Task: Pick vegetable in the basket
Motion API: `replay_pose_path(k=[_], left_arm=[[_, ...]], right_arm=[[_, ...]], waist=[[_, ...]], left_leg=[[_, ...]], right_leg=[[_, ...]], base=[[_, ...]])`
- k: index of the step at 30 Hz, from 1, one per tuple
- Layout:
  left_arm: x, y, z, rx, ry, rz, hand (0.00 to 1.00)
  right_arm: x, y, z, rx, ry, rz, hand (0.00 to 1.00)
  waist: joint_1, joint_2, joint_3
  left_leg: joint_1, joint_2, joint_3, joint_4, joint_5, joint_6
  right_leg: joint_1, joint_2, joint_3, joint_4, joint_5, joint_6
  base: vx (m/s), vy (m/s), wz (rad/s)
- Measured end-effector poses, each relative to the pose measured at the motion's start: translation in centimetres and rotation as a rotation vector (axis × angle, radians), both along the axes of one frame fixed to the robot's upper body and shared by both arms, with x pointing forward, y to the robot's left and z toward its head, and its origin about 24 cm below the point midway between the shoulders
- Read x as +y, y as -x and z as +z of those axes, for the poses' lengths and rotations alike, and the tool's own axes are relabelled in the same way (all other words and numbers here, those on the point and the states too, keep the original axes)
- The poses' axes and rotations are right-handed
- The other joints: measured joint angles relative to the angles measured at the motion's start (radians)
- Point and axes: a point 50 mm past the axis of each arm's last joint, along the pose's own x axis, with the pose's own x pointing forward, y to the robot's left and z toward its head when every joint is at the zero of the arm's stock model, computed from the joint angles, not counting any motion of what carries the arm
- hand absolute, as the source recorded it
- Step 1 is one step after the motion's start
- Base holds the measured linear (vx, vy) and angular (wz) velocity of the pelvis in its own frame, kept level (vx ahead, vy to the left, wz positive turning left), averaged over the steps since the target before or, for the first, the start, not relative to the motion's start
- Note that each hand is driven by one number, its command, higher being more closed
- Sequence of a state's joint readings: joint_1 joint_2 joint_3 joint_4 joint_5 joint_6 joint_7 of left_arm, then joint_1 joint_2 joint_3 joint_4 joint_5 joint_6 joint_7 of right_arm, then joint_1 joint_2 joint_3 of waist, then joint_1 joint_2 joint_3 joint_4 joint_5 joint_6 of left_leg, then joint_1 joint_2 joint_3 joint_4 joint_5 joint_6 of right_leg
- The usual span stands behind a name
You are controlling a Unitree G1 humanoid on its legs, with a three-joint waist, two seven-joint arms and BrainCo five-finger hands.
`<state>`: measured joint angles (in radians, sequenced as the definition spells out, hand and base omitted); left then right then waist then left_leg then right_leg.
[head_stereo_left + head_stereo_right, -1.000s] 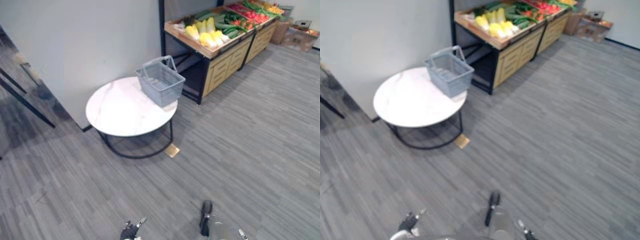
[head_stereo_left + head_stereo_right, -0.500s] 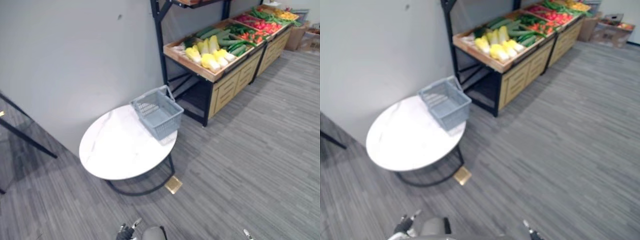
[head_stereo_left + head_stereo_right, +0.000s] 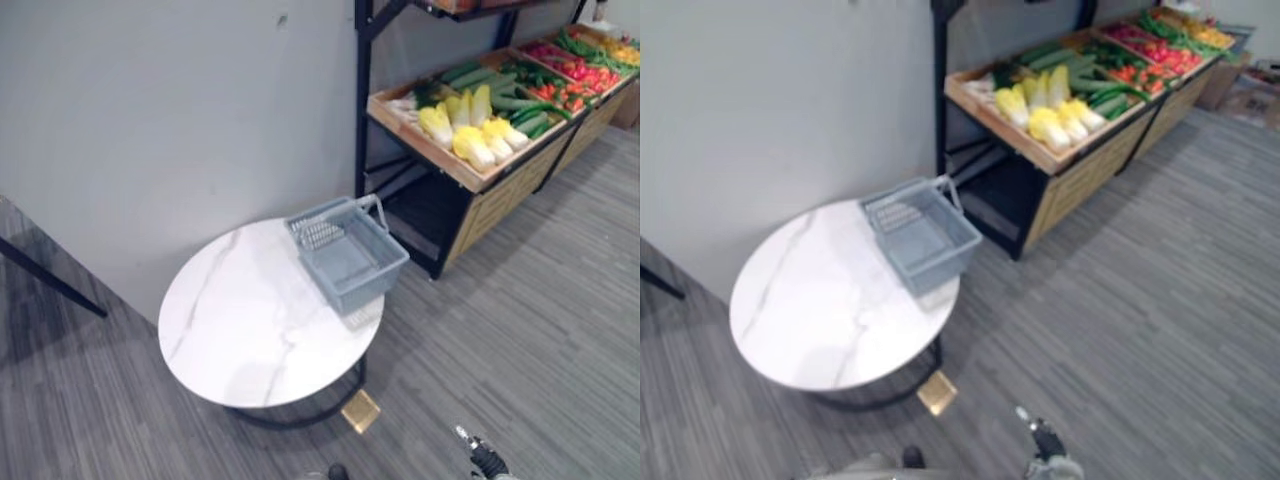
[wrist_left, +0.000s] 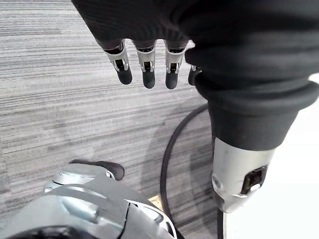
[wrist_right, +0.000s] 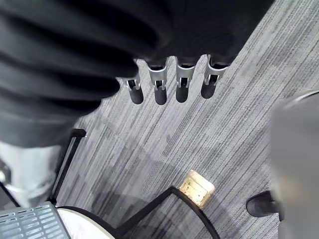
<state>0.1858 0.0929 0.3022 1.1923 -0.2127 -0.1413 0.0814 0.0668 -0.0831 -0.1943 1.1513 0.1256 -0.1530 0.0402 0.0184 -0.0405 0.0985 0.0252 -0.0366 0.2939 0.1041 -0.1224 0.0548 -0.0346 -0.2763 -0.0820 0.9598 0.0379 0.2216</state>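
Both hands hang low over the floor, left hand (image 4: 146, 64) and right hand (image 5: 183, 79), fingers loosely straight, holding nothing. Beyond, the grey basket (image 3: 350, 262) looks empty on the round surface (image 3: 240, 330). Farthest, vegetables (image 3: 468, 125) lie on the wooden stand (image 3: 497, 195); none picked yet.

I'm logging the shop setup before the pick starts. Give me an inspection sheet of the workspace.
Surface: round white table, bears only the basket.
Job's things: grey basket at table edge, looks empty; vegetables on the wooden stand beyond.
Clutter: brass floor plate by the table.
Hands: left hand and right hand open, over the floor, holding nothing.
Cables: nothing seen.
Surroundings: grey wall, striped grey floor.
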Motion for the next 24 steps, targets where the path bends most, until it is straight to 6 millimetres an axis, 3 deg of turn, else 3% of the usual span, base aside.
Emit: replay_pose_path(k=[1, 2, 3, 5, 6, 7, 8, 9, 10, 11, 12, 13, 14, 16, 18, 20, 21, 24], left_arm=[[0.1, 0.1, 0.0, 0.004, -0.003, -0.004, 0.00], [0.6, 0.2, 0.1, 0.009, -0.016, -0.026, 0.00], [0.5, -0.4, 0.1, -0.002, -0.015, -0.036, 0.00], [0.4, -1.3, 0.2, -0.025, -0.014, -0.038, 0.00], [0.3, -1.6, 0.2, -0.032, -0.012, -0.038, 0.00], [0.0, -2.0, 0.2, -0.045, -0.005, -0.029, 0.00], [-0.3, -2.5, 0.2, -0.063, -0.005, -0.020, 0.00], [-0.3, -2.4, 0.2, -0.067, -0.010, -0.015, 0.00], [-0.2, -2.2, 0.2, -0.064, -0.015, 0.015, 0.00], [0.2, -1.8, 0.3, -0.068, -0.025, 0.063, 0.00], [0.2, -1.7, 0.3, -0.072, -0.028, 0.089, 0.00], [-0.8, -1.4, 0.1, -0.067, -0.001, 0.124, 0.00], [-1.5, -1.2, -0.1, -0.070, 0.019, 0.148, 0.00], [-1.7, -1.0, -0.1, -0.064, 0.025, 0.158, 0.00], [-1.6, -1.1, -0.1, -0.069, 0.024, 0.166, 0.00], [-1.3, -1.1, -0.1, -0.071, 0.017, 0.173, 0.00], [-1.2, -1.0, 0.0, -0.067, 0.013, 0.166, 0.00], [-1.1, -1.1, 0.0, -0.061, 0.003, 0.142, 0.00]], right_arm=[[-0.2, 0.2, 0.0, 0.003, 0.007, 0.003, 0.00], [-0.5, 0.7, -0.1, 0.021, 0.018, 0.019, 0.00], [-0.6, 1.2, -0.1, 0.035, 0.020, 0.016, 0.00], [-0.6, 1.9, -0.3, 0.052, 0.017, 0.006, 0.00], [-0.7, 2.0, -0.3, 0.055, 0.018, 0.002, 0.00], [-0.7, 2.2, -0.3, 0.061, 0.019, -0.004, 0.00], [-0.8, 2.4, -0.4, 0.069, 0.021, -0.010, 0.00], [-0.8, 2.5, -0.4, 0.076, 0.020, -0.016, 0.00], [-0.7, 2.7, -0.5, 0.084, 0.017, -0.021, 0.00], [-0.5, 3.2, -0.6, 0.097, 0.011, -0.024, 0.00], [-0.6, 3.5, -0.7, 0.110, 0.010, -0.027, 0.00], [-1.0, 4.1, -0.7, 0.128, 0.018, -0.037, 0.00], [-1.6, 4.2, -0.6, 0.132, 0.031, -0.043, 0.00], [-1.8, 4.1, -0.5, 0.126, 0.034, -0.056, 0.00], [-1.9, 3.9, -0.5, 0.120, 0.033, -0.067, 0.00], [-2.1, 4.2, -0.5, 0.130, 0.036, -0.096, 0.00], [-2.4, 4.2, -0.5, 0.134, 0.046, -0.096, 0.00], [-3.6, 2.8, 0.0, 0.097, 0.091, -0.100, 0.00]], waist=[[-0.007, -0.006, 0.000], [-0.017, -0.014, 0.004], [-0.020, -0.013, 0.003], [-0.026, -0.010, 0.003], [-0.033, -0.006, 0.003], [-0.044, 0.004, 0.002], [-0.043, 0.010, 0.003], [-0.040, 0.010, 0.003], [-0.037, 0.007, 0.002], [-0.040, -0.002, -0.003], [-0.040, -0.004, -0.008], [-0.036, 0.028, -0.005], [-0.035, 0.052, -0.013], [-0.039, 0.061, -0.018], [-0.039, 0.061, -0.016], [-0.042, 0.054, -0.003], [-0.040, 0.049, 0.000], [-0.041, 0.049, 0.000]], left_leg=[[0.023, -0.003, -0.019, -0.001, -0.007, 0.001], [0.073, -0.007, -0.054, -0.011, -0.019, -0.003], [0.109, -0.004, -0.089, -0.020, -0.028, -0.006], [0.142, 0.006, -0.157, -0.032, -0.045, -0.003], [0.144, 0.013, -0.182, -0.032, -0.049, -0.007], [0.145, 0.032, -0.231, -0.032, -0.058, -0.022], [0.145, 0.053, -0.269, -0.033, -0.070, -0.040], [0.145, 0.063, -0.284, -0.032, -0.077, -0.052], [0.143, 0.082, -0.313, -0.030, -0.095, -0.082], [0.143, 0.096, -0.341, -0.021, -0.121, -0.115], [0.147, 0.114, -0.355, -0.016, -0.136, -0.127], [0.159, 0.164, -0.358, -0.014, -0.134, -0.144], [0.160, 0.193, -0.331, -0.011, -0.091, -0.149], [0.148, 0.214, -0.333, 0.001, -0.036, -0.151], [0.085, 0.237, -0.333, 0.117, 0.007, -0.154], [0.027, 0.259, -0.304, 0.257, 0.043, -0.183], [0.001, 0.275, -0.221, 0.303, 0.037, -0.197], [-0.026, 0.261, -0.082, 0.218, 0.038, -0.194]], right_leg=[[-0.031, -0.006, -0.015, 0.073, -0.018, -0.016], [-0.079, -0.015, -0.052, 0.158, -0.091, -0.047], [-0.121, -0.024, -0.100, 0.149, -0.169, -0.084], [-0.173, -0.023, -0.138, -0.016, -0.235, -0.122], [-0.178, -0.016, -0.140, -0.106, -0.238, -0.128], [-0.173, 0.007, -0.127, -0.327, -0.232, -0.121], [-0.172, 0.032, -0.081, -0.557, -0.205, -0.120], [-0.171, 0.042, -0.054, -0.651, -0.182, -0.122], [-0.169, 0.055, -0.010, -0.785, -0.117, -0.118], [-0.170, 0.060, 0.018, -0.820, -0.051, -0.087], [-0.170, 0.070, 0.014, -0.800, -0.003, -0.079], [-0.173, 0.103, -0.030, -0.737, -0.024, -0.096], [-0.168, 0.118, -0.064, -0.699, -0.075, -0.116], [-0.145, 0.125, -0.110, -0.691, -0.112, -0.136], [-0.088, 0.132, -0.176, -0.709, -0.144, -0.157], [-0.002, 0.125, -0.251, -0.739, -0.157, -0.179], [0.060, 0.117, -0.296, -0.774, -0.160, -0.185], [0.096, 0.107, -0.339, -0.812, -0.159, -0.184]], base=[[0.41, 0.001, 0.87], [0.37, -0.044, 0.91], [0.30, -0.046, 0.92], [0.25, -0.130, 1.00], [0.34, -0.238, 1.30], [0.29, -0.277, 1.19], [0.31, -0.314, 1.07], [0.36, -0.381, 0.82], [0.38, -0.432, 0.78], [0.39, -0.457, 0.79], [0.40, -0.478, 0.84], [0.42, -0.441, 0.75], [0.42, -0.412, 0.73], [0.42, -0.395, 0.67], [0.39, -0.379, 0.89], [0.25, -0.217, 0.94], [0.20, -0.151, 0.75], [0.12, -0.048, 0.50]])
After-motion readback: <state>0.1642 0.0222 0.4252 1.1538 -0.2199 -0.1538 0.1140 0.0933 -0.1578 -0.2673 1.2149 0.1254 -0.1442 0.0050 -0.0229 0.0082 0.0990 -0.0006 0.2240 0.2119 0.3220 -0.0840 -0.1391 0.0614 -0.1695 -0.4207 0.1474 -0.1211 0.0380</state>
